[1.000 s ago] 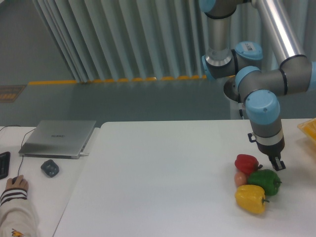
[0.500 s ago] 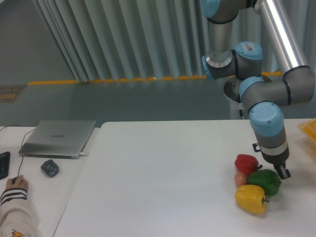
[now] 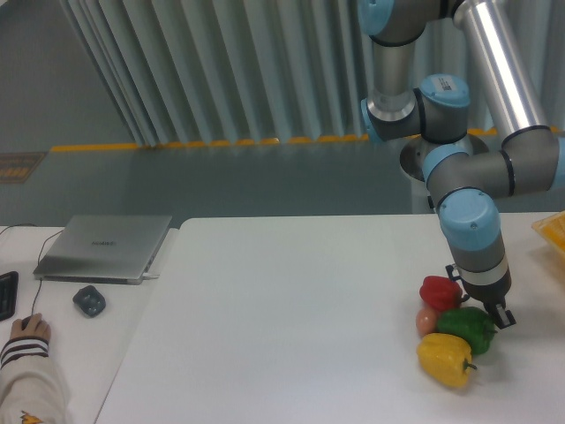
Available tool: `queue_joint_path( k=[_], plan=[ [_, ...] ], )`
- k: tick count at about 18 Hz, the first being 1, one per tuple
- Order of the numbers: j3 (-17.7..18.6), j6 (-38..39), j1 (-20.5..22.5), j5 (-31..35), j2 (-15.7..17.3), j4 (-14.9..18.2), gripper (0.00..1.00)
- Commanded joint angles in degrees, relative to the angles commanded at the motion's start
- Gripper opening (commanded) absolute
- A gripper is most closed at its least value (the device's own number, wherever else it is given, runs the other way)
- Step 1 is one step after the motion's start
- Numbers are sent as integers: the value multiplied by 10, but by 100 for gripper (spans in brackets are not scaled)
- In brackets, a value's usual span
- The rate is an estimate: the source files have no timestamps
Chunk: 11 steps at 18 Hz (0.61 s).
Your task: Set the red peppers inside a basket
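Fingers (image 3: 499,314) at rt side of green pepper (image 3: 465,328) (basket (image 3: 552,231) at rt edge).

Legible text: none. Laptop (image 3: 104,246) lid logo and arm joint (image 3: 446,87) label too small to read.

Peppers bunched at the table's right, desk things off to the far left.

The red pepper (image 3: 440,291) sits farthest back in the cluster, the small round fruit (image 3: 426,321) just before it, the green pepper (image 3: 465,326) to their right, the yellow pepper (image 3: 446,359) nearest. The gripper (image 3: 491,311) hangs at the green pepper's right, perhaps touching. The basket (image 3: 552,231) corner lies at the right edge. Laptop (image 3: 106,246), mouse (image 3: 88,300) and a hand (image 3: 29,330) lie left.
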State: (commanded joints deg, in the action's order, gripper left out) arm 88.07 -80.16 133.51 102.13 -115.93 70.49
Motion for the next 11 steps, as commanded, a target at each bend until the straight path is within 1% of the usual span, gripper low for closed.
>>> queue_joint_path(
  k=[6,9,11],
  plan=[
    [-10,35,-16,-8,-6,-1,1],
    [-12,52,-28,-20,-10,-16,1],
    [-12,64,-36,-25,-11,-18,1]
  ],
)
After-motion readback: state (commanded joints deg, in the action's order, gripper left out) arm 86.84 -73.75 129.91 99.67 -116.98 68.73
